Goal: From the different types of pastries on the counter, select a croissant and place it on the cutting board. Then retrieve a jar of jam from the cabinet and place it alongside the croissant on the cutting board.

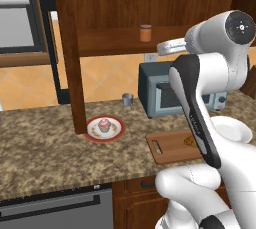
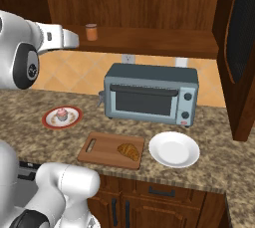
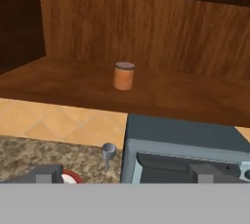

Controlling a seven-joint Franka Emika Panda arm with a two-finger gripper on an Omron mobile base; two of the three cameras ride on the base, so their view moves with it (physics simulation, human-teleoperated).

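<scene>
Croissant (image 2: 129, 151) already on cutting board (image 2: 102, 157). Jaws apart, empty; centre on jar of jam (image 3: 124, 76), frame centre, before advancing level.

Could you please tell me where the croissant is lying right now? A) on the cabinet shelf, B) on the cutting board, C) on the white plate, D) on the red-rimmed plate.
B: the croissant lies on the cutting board, toward the end away from its slot handle, left of the white plate.
</scene>
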